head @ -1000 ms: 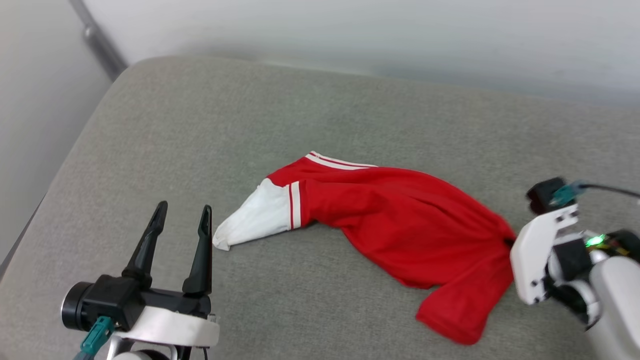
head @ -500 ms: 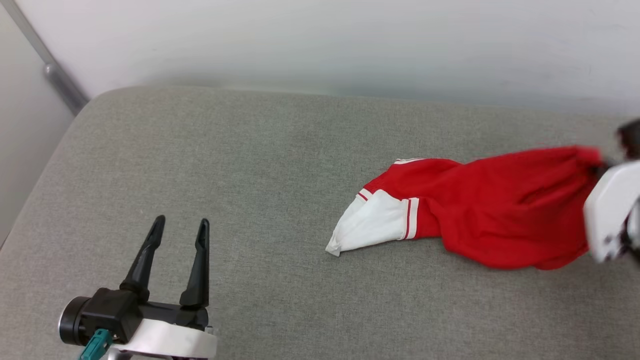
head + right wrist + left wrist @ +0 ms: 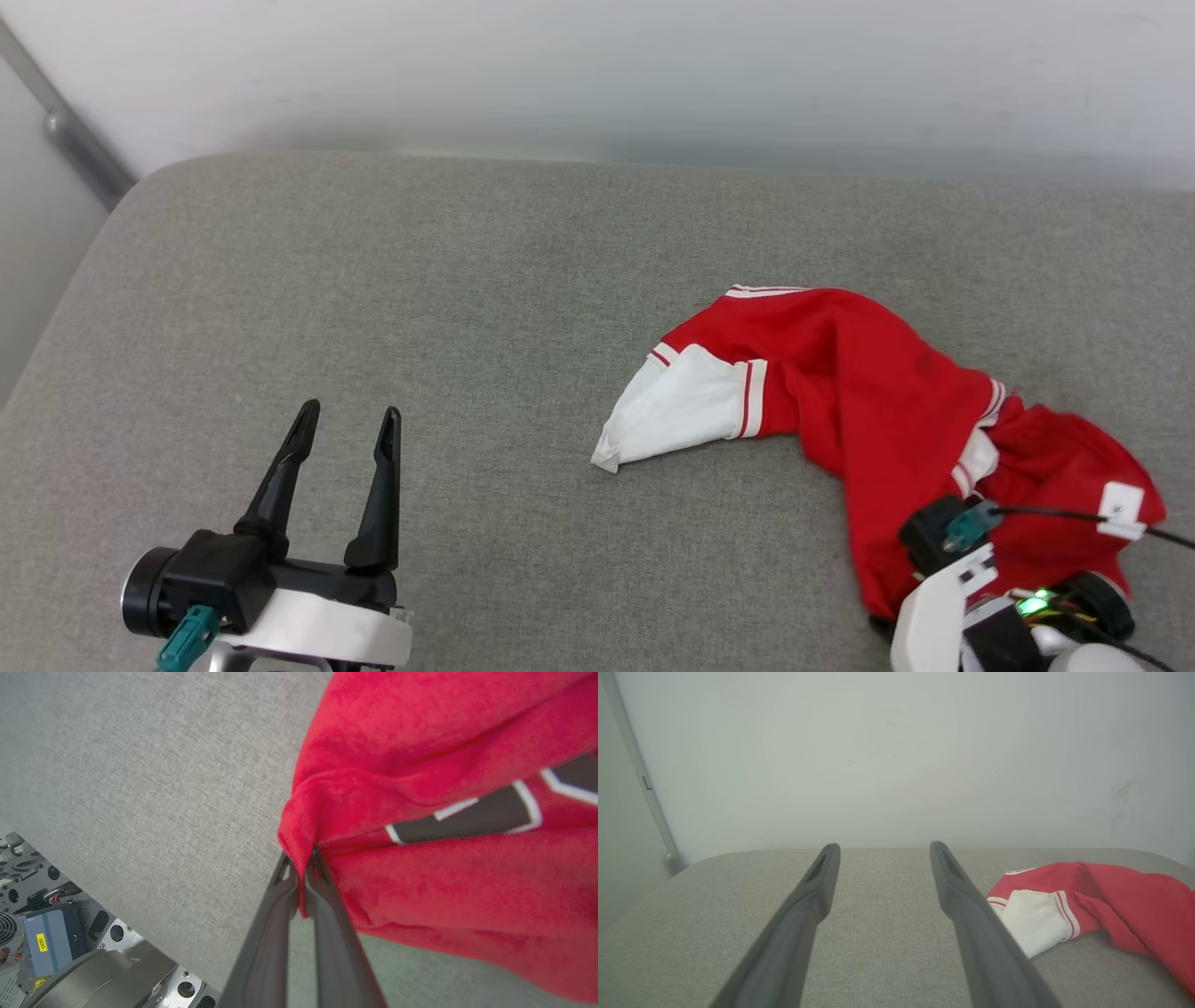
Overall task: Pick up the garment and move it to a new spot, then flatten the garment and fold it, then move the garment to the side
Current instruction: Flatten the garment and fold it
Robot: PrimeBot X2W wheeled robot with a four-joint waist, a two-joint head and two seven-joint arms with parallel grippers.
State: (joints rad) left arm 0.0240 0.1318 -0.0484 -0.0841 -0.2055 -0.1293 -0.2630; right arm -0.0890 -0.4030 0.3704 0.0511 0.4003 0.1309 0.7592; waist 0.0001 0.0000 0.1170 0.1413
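The red shirt [image 3: 868, 392] lies bunched on the right half of the grey cushion [image 3: 467, 280], well clear of the wall [image 3: 597, 75] behind it. One white sleeve [image 3: 681, 411], edged with red and white stripes, points left and rests flat on the cushion. From there the red cloth rises in a ridge and falls toward the near right corner, where it heaps up in folds. A small white tag [image 3: 1120, 499] on the right arm's black cable shows in front of the heap.

The right end effector [image 3: 301, 858] is pinched tight on a fold of the shirt's red cloth; its two dark fingers lie almost together with the fabric caught between their tips. In the right wrist view the cloth hangs off that grip above the cushion, and part of a black print [image 3: 467, 821] outlined in white shows on it. From the head view the fingers are hidden under the cloth, with the white wrist housing at the bottom edge.

The left end effector [image 3: 351, 411] sits at the near left, its fingers spread wide with nothing between them, pointing toward the wall. It is well apart from the shirt, with the sleeve off to its right. A grey pipe [image 3: 75, 140] runs up the wall past the cushion's far left corner.
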